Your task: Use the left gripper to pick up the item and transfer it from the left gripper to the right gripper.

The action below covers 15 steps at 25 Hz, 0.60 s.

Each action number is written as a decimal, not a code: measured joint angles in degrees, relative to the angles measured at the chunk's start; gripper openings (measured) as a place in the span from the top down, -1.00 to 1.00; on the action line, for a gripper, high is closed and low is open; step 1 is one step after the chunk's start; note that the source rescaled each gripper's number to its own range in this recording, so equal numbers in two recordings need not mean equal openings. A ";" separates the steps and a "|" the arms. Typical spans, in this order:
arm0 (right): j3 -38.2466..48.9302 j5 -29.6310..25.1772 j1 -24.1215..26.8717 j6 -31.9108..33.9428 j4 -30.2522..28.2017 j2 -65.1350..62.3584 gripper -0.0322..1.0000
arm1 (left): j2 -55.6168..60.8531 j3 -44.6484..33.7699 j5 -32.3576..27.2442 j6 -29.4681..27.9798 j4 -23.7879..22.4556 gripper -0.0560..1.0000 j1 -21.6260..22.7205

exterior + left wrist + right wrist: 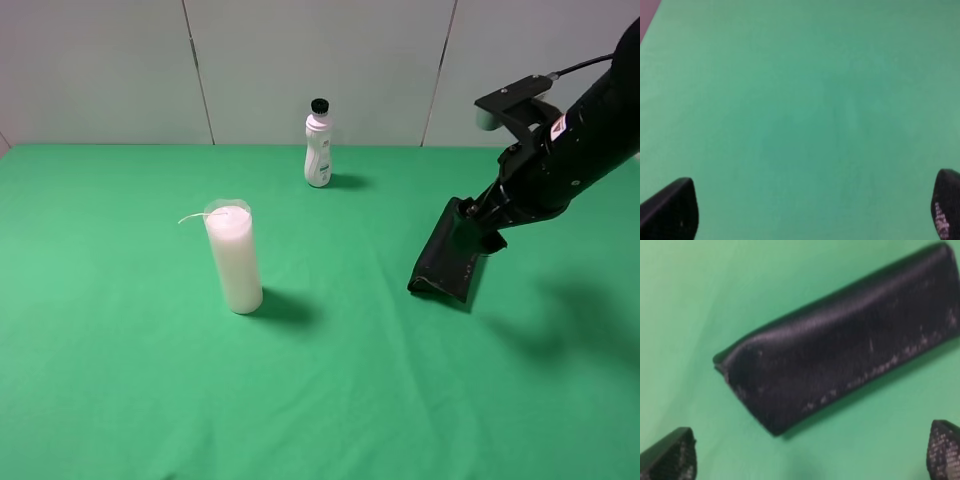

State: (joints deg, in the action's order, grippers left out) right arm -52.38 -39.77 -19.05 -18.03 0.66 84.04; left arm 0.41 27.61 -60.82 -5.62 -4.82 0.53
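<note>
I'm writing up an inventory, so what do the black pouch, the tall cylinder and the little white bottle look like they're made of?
Black pouch: probably leather or imitation leather, with a soft sheen and scuffed, whitish wear along one edge.
Cylinder: soft white material, probably cotton pads, inside a thin clear plastic bag with a drawstring at the top.
White bottle: likely glossy plastic, with a black cap.
</note>
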 joint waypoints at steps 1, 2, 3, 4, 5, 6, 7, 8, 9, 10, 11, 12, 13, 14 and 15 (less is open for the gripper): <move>-0.46 -1.49 0.00 0.26 0.00 -0.18 -1.00 | 0.00 0.00 0.00 0.00 0.00 -0.73 0.00; -0.62 -2.76 0.00 0.69 0.00 -0.56 -1.00 | 0.00 0.00 0.00 0.00 0.00 -0.73 0.00; -0.75 -3.82 0.00 1.12 0.05 -1.24 -1.00 | 0.00 0.00 0.00 0.00 0.00 -0.73 0.00; -0.75 -4.59 0.00 1.42 0.05 -2.16 -1.00 | 0.00 0.00 0.00 0.00 0.00 -0.73 0.00; -0.75 -5.52 0.00 1.75 0.05 -3.13 -1.00 | 0.00 0.00 0.00 0.00 0.00 -0.73 0.00; -0.75 -6.38 0.00 2.12 0.05 -4.54 -1.00 | 0.00 0.00 0.00 0.00 0.00 -0.73 0.00; -0.75 -7.11 0.00 2.56 0.05 -6.09 -1.00 | 0.00 0.00 0.00 0.00 0.00 -0.73 0.00; -0.75 -7.88 0.00 2.99 0.11 -7.71 -1.00 | 0.00 0.00 0.00 0.00 0.00 -0.73 0.00; -0.75 -8.87 0.00 3.39 0.11 -9.08 -1.00 | 0.00 0.00 0.00 0.00 0.00 -0.73 0.00; -0.75 -10.23 0.00 3.99 0.11 -10.74 -1.00 | 0.00 0.00 0.00 0.00 0.00 -0.73 0.00; -0.75 -11.23 0.00 4.56 0.16 -12.36 -1.00 | 0.00 0.00 0.00 0.00 0.00 -0.73 0.00; -0.75 -12.38 0.00 5.12 0.16 -13.69 -1.00 | 0.00 0.00 0.00 0.00 0.00 -0.73 0.00; -0.75 -13.35 0.00 5.71 0.16 -15.32 -1.00 | 0.00 0.00 0.00 0.00 0.00 -0.73 0.00; -0.75 -14.56 0.00 6.41 0.16 -16.95 -1.00 | 0.00 0.00 0.00 0.00 0.00 -0.73 0.00; -0.75 -15.37 0.00 6.93 0.16 -18.26 -1.00 | 0.00 0.00 0.00 0.00 0.00 -0.73 0.00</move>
State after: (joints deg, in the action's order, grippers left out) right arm -53.13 -55.14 -19.05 -11.10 0.82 65.79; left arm 0.41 27.61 -60.82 -5.62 -4.82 0.53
